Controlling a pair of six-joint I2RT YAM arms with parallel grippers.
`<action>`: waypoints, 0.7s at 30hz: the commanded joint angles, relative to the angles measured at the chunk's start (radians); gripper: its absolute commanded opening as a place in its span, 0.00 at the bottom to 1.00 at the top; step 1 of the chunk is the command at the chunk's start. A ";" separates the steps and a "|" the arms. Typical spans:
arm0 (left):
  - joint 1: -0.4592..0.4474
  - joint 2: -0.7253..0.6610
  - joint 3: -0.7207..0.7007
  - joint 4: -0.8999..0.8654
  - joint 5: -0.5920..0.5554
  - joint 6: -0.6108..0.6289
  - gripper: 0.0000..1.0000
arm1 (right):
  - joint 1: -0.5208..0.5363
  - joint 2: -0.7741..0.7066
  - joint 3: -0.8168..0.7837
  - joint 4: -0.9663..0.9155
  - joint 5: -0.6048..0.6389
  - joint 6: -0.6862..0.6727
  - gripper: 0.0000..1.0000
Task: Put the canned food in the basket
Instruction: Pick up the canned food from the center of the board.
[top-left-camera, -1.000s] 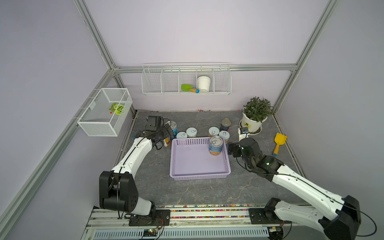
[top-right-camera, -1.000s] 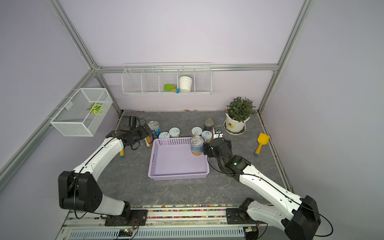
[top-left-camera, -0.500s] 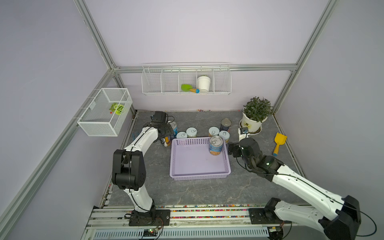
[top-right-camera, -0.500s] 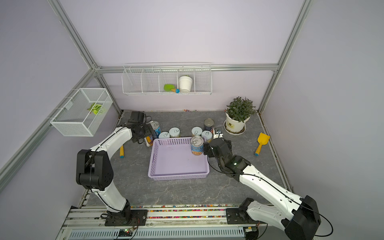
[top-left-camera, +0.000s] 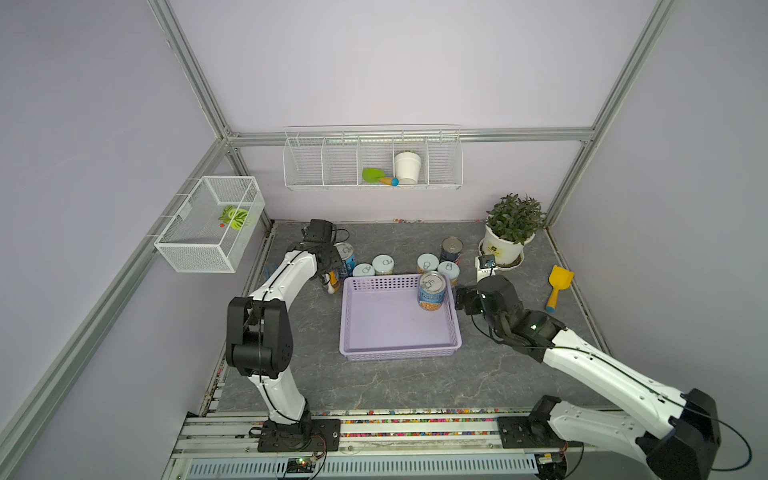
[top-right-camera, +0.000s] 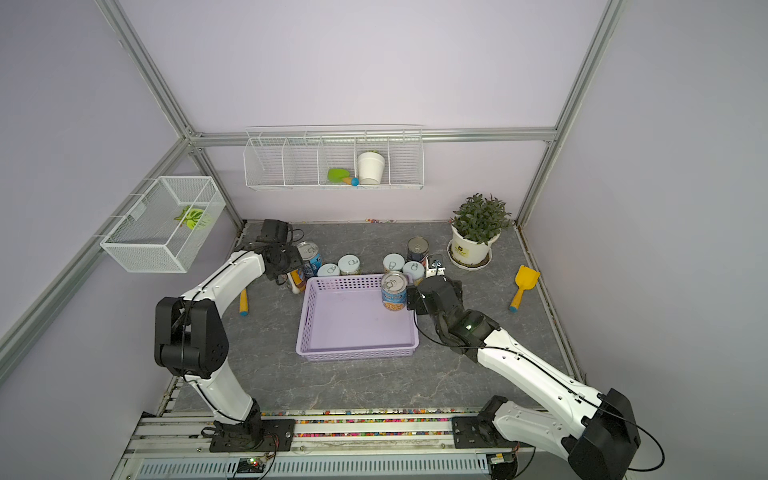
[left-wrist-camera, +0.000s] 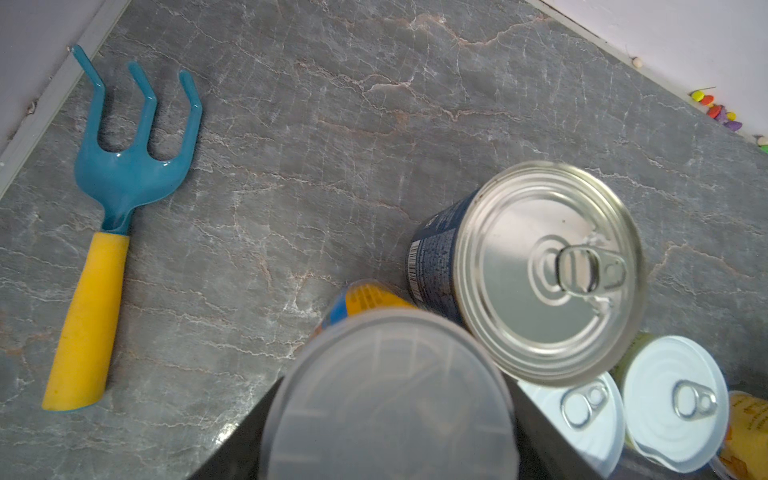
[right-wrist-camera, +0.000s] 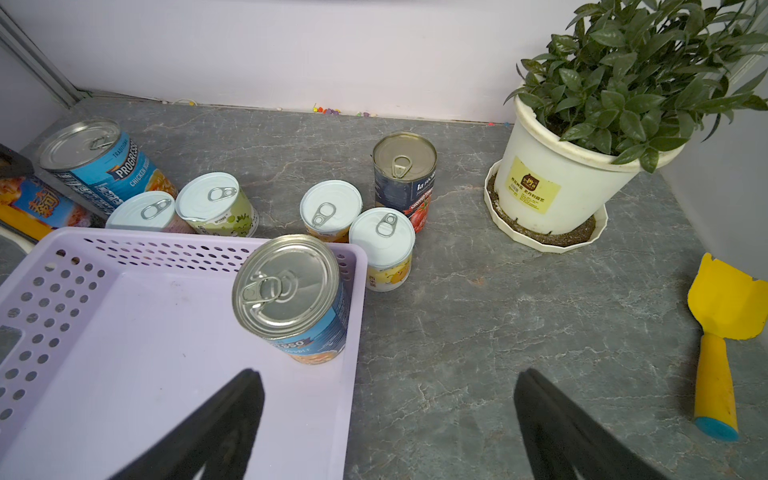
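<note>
Lilac walls (top-left-camera: 415, 62) — grey marbled floor (top-left-camera: 374, 382)

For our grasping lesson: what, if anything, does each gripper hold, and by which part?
The left gripper looks shut on the plastic-lidded can, by its sides; the right gripper is open, holding nothing.

Silver-topped can (right-wrist-camera: 286, 286) (upright) in lilac basket (right-wrist-camera: 104, 340)

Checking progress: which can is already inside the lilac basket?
The tall silver-topped, blue-labelled can, upright in the basket's far right corner; the other cans are all outside it.
</note>
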 joint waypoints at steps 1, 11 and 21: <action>-0.002 -0.057 -0.017 -0.021 -0.011 -0.002 0.39 | 0.005 0.006 -0.014 0.012 0.008 0.013 0.98; -0.050 -0.353 -0.143 -0.062 -0.083 -0.024 0.35 | 0.006 0.026 -0.008 0.026 -0.019 0.015 0.98; -0.233 -0.581 -0.155 -0.171 -0.184 -0.055 0.30 | 0.006 0.033 -0.005 0.027 -0.024 0.019 0.98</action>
